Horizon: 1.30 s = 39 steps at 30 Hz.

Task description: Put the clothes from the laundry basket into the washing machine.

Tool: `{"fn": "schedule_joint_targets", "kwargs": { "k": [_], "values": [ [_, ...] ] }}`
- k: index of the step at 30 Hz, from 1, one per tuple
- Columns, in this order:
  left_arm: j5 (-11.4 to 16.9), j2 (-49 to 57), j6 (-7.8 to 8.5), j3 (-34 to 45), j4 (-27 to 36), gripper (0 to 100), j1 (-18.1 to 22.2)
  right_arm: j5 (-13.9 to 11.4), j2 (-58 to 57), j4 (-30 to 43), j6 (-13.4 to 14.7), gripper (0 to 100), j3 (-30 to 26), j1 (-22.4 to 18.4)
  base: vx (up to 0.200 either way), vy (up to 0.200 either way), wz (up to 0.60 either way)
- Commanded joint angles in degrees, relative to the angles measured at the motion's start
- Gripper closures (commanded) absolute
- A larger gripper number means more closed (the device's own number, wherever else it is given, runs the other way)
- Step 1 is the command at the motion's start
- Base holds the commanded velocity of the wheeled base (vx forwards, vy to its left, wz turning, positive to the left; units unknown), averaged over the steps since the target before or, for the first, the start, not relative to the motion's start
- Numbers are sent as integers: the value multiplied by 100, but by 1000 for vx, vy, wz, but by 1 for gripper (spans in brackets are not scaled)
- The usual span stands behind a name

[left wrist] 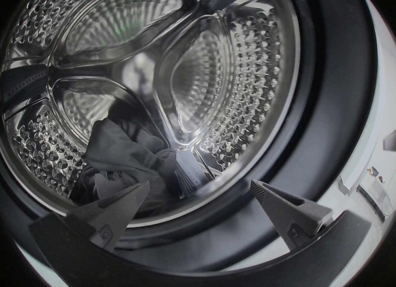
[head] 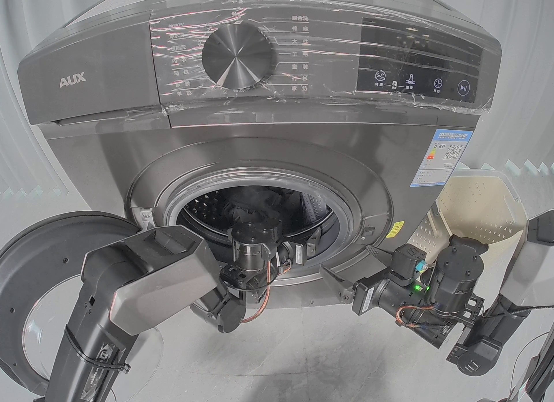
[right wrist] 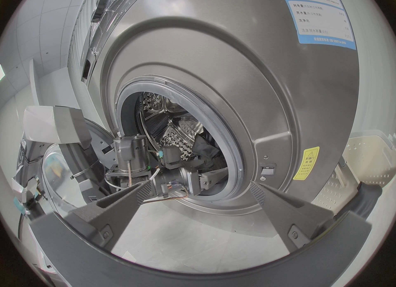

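Inside, one dark clothes bundle (left wrist: 123, 156) lies in the washing machine (head: 259, 143).

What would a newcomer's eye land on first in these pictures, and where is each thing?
The grey front-loading washing machine dominates the head view, its round door swung open on the robot's left. A dark garment lies inside the steel drum, with the open left gripper at its mouth. A cream laundry basket stands on the robot's right.

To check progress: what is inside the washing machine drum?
One dark crumpled garment lies on the perforated drum wall. Anything under it is covered, so more clothes cannot be ruled out.
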<state>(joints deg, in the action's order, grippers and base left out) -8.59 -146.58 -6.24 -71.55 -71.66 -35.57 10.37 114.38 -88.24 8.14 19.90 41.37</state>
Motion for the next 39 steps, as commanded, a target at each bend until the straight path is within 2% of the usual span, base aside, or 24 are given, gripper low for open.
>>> {"fn": "schedule_joint_targets", "kwargs": {
  "k": [1, 14, 16, 17, 20, 21, 23, 26, 30, 33, 36, 39],
  "values": [
    [33, 534, 70, 818, -244, 0, -196, 0, -4, -1, 3, 0, -30, -42, 0, 0, 0],
    [-46, 2072, 9, 3314, -1122, 0, -538, 0, -92, -1, 12, 0, -240, -226, 0, 0, 0],
    [-46, 2555, -26, 3885, -1289, 0, -635, 8, -180, -1, 12, 0, -381, -244, 0, 0, 0],
    [-46, 2731, -53, 4078, -1333, 0, -679, 17, -259, -1, 12, 0, -416, -244, 0, 0, 0],
    [-55, 3294, -290, 4685, -1377, 0, -829, 26, -566, -1, -15, 0, -583, -235, 0, 0, 0],
    [-55, 3294, -290, 4685, -1377, 0, -829, 26, -566, -1, -15, 0, -583, -235, 0, 0, 0],
    [-301, 3689, -237, 5265, -1430, 0, -881, 26, -812, -1, 12, 0, -865, -235, 0, 0, 0],
    [-424, 3891, -360, 5608, -1659, 0, -978, 17, -936, -1, 3, 0, -1137, -323, 0, 0, 0],
    [-661, 4137, -299, 5854, -1694, 0, -969, 26, -1208, -1, 21, 0, -1383, -455, 0, 0, 0],
    [-898, 4419, -325, 6047, -1694, 0, -996, 35, -1498, -1, 47, 0, -1568, -692, 0, 0, 0],
    [-916, 4700, -307, 6205, -1703, 0, -934, 17, -1814, 8, 29, 0, -1770, -921, 0, 0, 0],
    [-854, 5148, -343, 6416, -1685, 0, -732, 61, -2069, 78, 73, 0, -1990, -903, 0, 0, 0]
  ]
}}
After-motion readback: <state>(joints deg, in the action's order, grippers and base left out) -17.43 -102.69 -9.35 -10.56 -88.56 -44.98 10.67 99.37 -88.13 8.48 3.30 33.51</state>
